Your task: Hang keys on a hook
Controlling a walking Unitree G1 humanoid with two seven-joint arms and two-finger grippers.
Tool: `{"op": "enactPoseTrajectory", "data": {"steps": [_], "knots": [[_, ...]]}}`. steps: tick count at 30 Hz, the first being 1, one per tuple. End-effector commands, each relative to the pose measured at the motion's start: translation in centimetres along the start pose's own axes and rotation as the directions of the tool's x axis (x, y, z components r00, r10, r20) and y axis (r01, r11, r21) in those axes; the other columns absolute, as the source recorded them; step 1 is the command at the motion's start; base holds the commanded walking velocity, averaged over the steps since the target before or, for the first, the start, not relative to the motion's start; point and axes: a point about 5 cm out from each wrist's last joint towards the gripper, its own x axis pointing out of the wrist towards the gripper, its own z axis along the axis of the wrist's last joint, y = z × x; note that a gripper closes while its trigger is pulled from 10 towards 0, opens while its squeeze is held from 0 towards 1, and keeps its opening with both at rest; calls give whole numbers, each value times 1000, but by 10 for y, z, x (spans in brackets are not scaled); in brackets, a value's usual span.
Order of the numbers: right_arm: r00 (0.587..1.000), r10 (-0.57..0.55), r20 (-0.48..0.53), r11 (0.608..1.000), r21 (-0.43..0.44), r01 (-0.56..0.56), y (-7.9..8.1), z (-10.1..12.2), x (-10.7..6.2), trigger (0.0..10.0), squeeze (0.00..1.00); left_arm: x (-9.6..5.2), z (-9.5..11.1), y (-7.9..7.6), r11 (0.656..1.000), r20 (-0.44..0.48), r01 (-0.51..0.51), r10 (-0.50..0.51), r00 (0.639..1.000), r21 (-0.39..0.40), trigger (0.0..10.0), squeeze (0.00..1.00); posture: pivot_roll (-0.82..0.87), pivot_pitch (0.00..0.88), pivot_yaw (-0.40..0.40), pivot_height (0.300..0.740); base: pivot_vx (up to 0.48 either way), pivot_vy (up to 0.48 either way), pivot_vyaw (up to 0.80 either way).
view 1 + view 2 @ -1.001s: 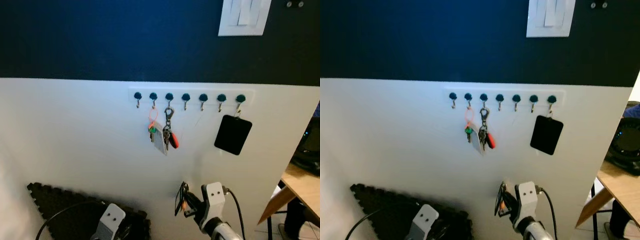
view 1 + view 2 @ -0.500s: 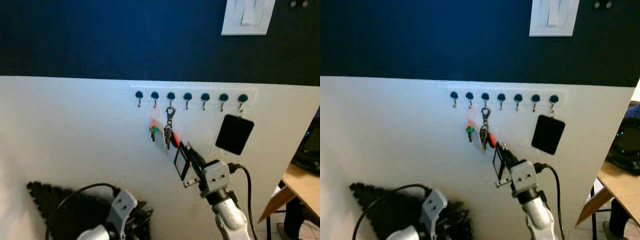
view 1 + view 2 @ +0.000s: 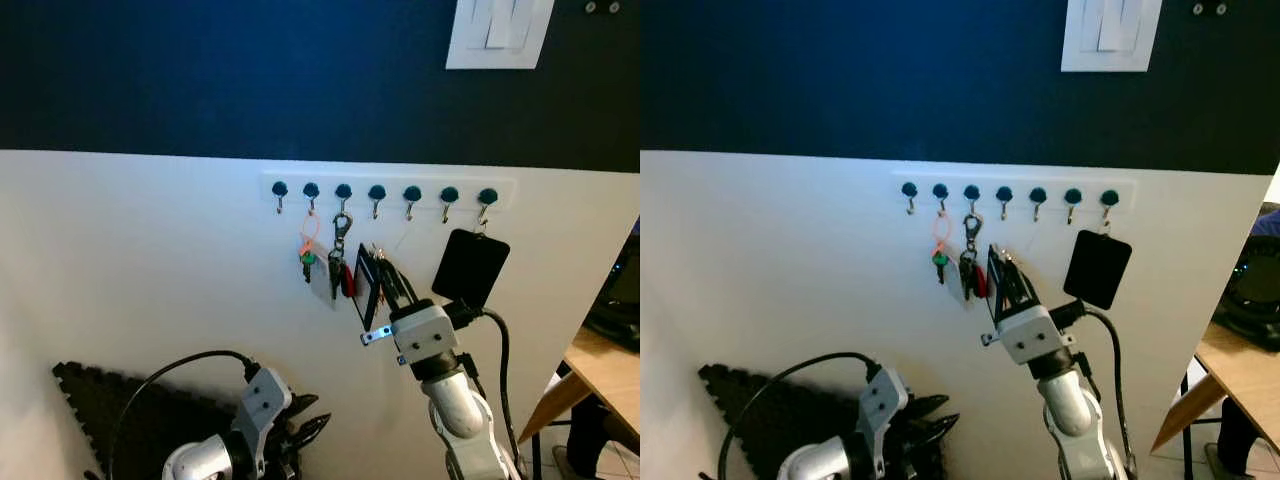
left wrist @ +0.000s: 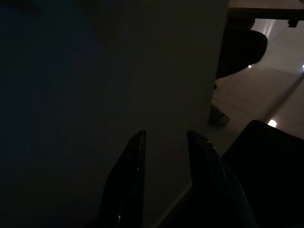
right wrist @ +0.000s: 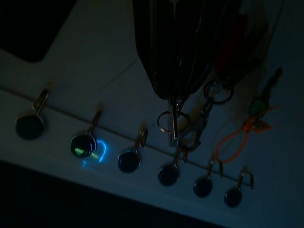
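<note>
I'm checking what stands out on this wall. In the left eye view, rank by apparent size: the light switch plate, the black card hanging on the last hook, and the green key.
1. Light switch plate
2. Black card
3. Green key

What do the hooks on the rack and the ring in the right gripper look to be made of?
The hooks look like thin bent metal wire, each under a dark, glossy round cap; one cap reflects light. The ring, held at the right gripper tips, looks like bright thin metal, a split key ring by its shape. The dim light leaves the finish uncertain.
</note>
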Motion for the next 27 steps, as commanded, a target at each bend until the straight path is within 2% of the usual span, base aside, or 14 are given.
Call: {"op": "enactPoseTrajectory", "data": {"steps": [1,6,8,9,12,15,17,20,21,22,23,24,25,27], "knots": [[999,-20,-43,999,32,21,1,-5,-4,10000,0,-3,-5,-5,999,-42,41,-41,998,7,10000,0,54,22,24,740,0,0,0],[992,-14,-124,997,73,24,5,-17,-15,10000,0,-4,-7,-9,998,-60,58,-58,997,11,10000,0,54,21,24,740,0,0,0],[978,10,-207,994,105,12,12,-30,-30,10000,0,-5,-10,-11,998,-74,62,-61,995,9,10000,0,53,24,23,740,0,0,0],[978,10,-207,994,105,12,12,-30,-30,10000,0,-5,-10,-11,998,-74,62,-61,995,9,10000,0,53,24,23,740,0,0,0],[940,64,-335,984,177,-4,24,-46,-56,10000,0,-7,-11,-13,997,-92,72,-71,993,10,10000,0,52,26,24,740,0,0,0],[922,92,-376,979,204,-14,29,-51,-63,10000,0,-7,-11,-14,997,-96,77,-76,992,14,10000,0,52,26,24,740,0,0,0],[843,218,-492,947,314,-61,46,-64,-83,10000,0,-8,-12,-15,995,-113,99,-96,989,26,10000,0,49,27,27,740,0,0,0],[812,260,-523,934,349,-74,52,-68,-89,10000,0,-8,-12,-15,994,-118,105,-101,988,28,10000,0,48,29,29,740,0,0,0],[768,309,-561,919,383,-89,58,-73,-97,10000,0,-9,-13,-16,993,-123,110,-106,987,29,10000,0,47,28,30,740,0,0,0],[622,402,-673,873,487,-37,72,-89,-123,10000,0,-9,-14,-17,992,-130,120,-115,985,31,10000,0,48,28,30,740,0,0,0],[567,431,-702,856,516,-11,77,-93,-132,10000,0,-9,-14,-17,992,-132,122,-117,984,31,10000,0,48,28,30,740,0,0,0],[490,457,-743,838,544,42,81,-99,-145,10000,0,-9,-14,-18,992,-132,123,-118,984,32,10000,0,52,29,27,740,0,0,0],[490,457,-743,838,544,42,81,-99,-145,10000,0,-9,-14,-18,992,-132,123,-118,984,32,10000,0,52,29,27,740,0,0,0],[350,479,-805,815,556,164,84,-108,-167,10000,0,-9,-14,-18,991,-139,131,-125,982,34,10000,0,52,29,27,740,0,0,0]]}}
